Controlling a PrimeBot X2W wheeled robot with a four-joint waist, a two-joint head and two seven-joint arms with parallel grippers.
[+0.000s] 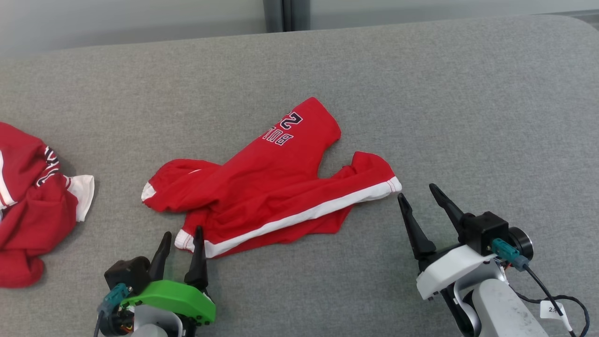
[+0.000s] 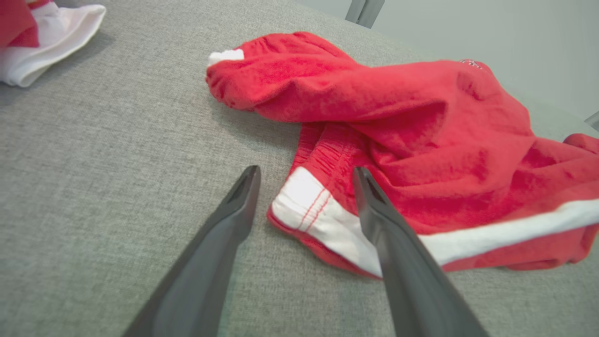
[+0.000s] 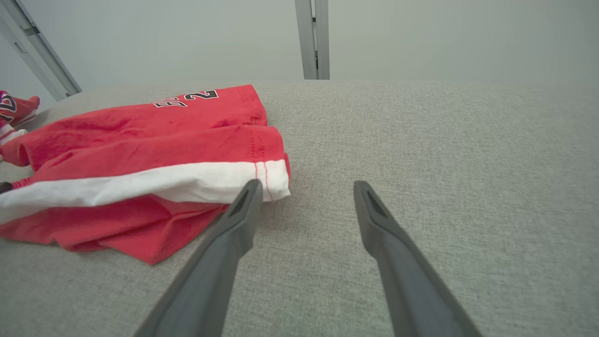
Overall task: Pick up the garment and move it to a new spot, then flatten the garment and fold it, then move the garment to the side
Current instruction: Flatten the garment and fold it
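Observation:
A pair of red shorts [image 1: 266,187] with a white side stripe and dark lettering lies crumpled in the middle of the grey surface. My left gripper [image 1: 182,234] is open at the shorts' near left corner; in the left wrist view that white-banded corner [image 2: 309,206] sits between the two fingers of the left gripper [image 2: 306,173]. My right gripper [image 1: 416,192] is open just right of the shorts' white-edged end. In the right wrist view that end [image 3: 269,180] lies beside the left finger of the right gripper [image 3: 306,187], apart from it.
A second red and white garment [image 1: 32,206] lies bunched at the far left of the grey padded surface [image 1: 468,117], with its white edge [image 2: 42,42] also in the left wrist view. Behind the surface stands a pale wall with a grey post [image 3: 312,37].

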